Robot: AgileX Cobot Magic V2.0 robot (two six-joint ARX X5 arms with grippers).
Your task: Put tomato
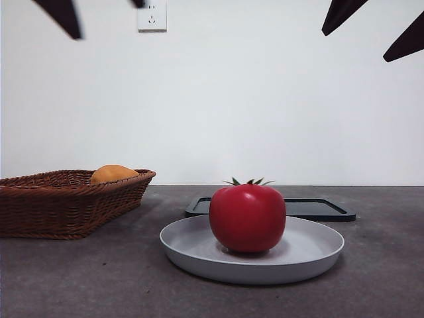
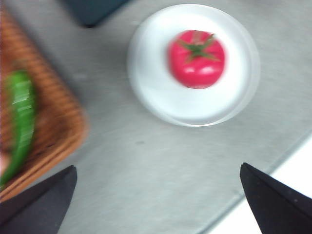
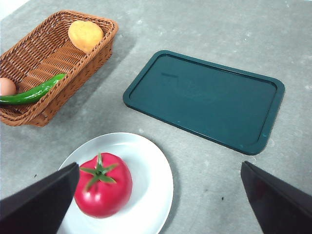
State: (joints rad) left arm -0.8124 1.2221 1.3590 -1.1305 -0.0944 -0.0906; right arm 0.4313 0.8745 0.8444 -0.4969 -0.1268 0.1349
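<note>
Front view: we see the tomato (image 1: 247, 217) sitting upright at the centre of the grey plate (image 1: 311, 255) on the tabletop (image 1: 79, 278), wicker basket (image 1: 59, 212) at nine o'clock, dark tray (image 1: 324, 209) behind; left claw (image 2: 158, 195) and right claw (image 3: 158, 195) both hang wide, empty

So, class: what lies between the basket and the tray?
Only bare table between basket and tray, seen in the right wrist view.

From table height the wicker basket (image 1: 66, 202) runs off the edge and its wall hides all but the orange fruit (image 1: 112, 173); beneath the left gripper (image 2: 156, 195) it blurs.
</note>
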